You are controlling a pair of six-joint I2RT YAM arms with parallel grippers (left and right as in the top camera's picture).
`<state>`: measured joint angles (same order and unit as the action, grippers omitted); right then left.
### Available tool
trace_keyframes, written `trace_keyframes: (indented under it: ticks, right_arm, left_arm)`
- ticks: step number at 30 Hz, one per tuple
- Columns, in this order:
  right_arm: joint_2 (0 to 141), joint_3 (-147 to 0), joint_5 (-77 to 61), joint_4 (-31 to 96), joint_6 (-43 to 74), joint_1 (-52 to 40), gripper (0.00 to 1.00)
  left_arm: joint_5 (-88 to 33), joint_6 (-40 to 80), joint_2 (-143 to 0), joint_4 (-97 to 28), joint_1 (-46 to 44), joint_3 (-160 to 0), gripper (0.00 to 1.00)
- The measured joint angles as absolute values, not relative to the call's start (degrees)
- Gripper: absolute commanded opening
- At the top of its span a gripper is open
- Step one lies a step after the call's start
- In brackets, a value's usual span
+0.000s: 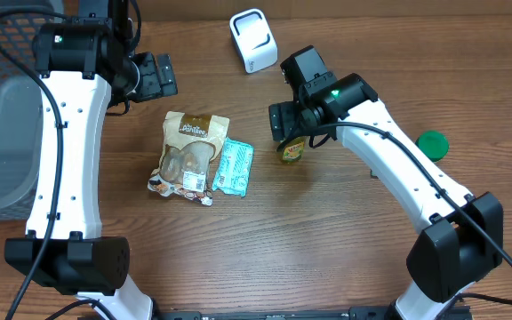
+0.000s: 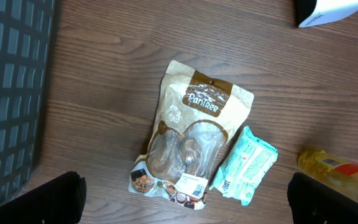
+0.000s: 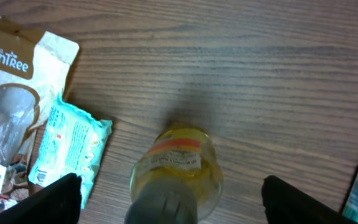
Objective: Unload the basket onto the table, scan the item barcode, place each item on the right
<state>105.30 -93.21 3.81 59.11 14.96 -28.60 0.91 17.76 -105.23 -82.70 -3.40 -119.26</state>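
Far left, the left gripper (image 1: 154,76) is spread and empty. 2 packs, a pouch (image 1: 189,149) and a teal packet (image 1: 234,167), lie centre. The right gripper (image 3: 173,193) is spread around the upright yellow bottle (image 3: 179,152) without gripping it. The scanner (image 1: 253,40) sits far off, so scanning looks undone.

Light is even and diffuse from above. Counter (image 1: 345,258) is well lit with no hard shadows, just a soft one under the right arm (image 1: 398,169). White scanner (image 1: 252,40) is near clipping. Left wrist view is sharp: pouch (image 2: 194,143) print is readable, with mild sheen on its clear window. Right wrist view is softer: bottle (image 3: 176,171) sits close to the lens, blurred. Left-hand fingers (image 2: 48,199) and right-hand fingers (image 3: 48,202) are dark and defocused at the frame corners.
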Motion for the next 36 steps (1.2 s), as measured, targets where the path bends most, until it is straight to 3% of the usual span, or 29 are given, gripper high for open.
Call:
trace_keyframes:
  ticks: [5, 36]
  right_arm:
    - [105.3, -93.2, 3.8, 58.9, 15.0, -28.6, 1.00]
    - [99.4, -100.6, 3.8, 63.6, 15.2, -24.8, 1.00]
  left_arm:
    - [0.9, 17.8, -105.2, -82.7, -3.4, -119.3, 1.00]
    - [0.9, 17.8, -105.2, -82.7, -3.4, -119.3, 0.99]
